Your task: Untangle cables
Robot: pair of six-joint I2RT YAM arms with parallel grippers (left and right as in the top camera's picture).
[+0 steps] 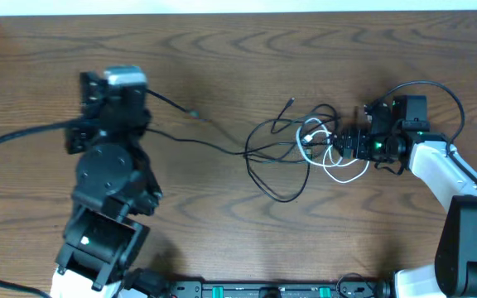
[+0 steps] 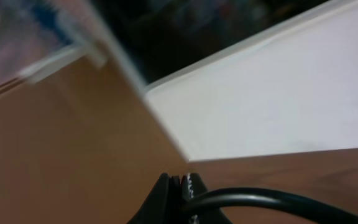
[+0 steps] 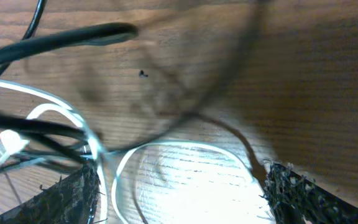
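Observation:
A tangle of thin black cables [image 1: 292, 145] and one white cable [image 1: 342, 171] lies right of the table's middle. One black cable [image 1: 193, 142] runs from the tangle left to my left arm, and a plug end [image 1: 194, 112] lies near that arm. My left gripper [image 1: 114, 83] points at the far edge; in the left wrist view its jaws [image 2: 183, 185] are shut with a black cable [image 2: 272, 200] coming out to the right. My right gripper [image 1: 348, 146] is open at the tangle's right side. In the right wrist view its fingers [image 3: 185, 199] straddle a white cable loop [image 3: 185, 148] without touching it, with black cables [image 3: 55, 40] beyond.
The wooden table [image 1: 222, 66] ends at a white strip [image 1: 238, 7] along the far side, which shows as a white surface [image 2: 278, 93] in the left wrist view. A black equipment rail [image 1: 263, 290] runs along the near edge. A white plug [image 3: 8, 143] sits among the cables.

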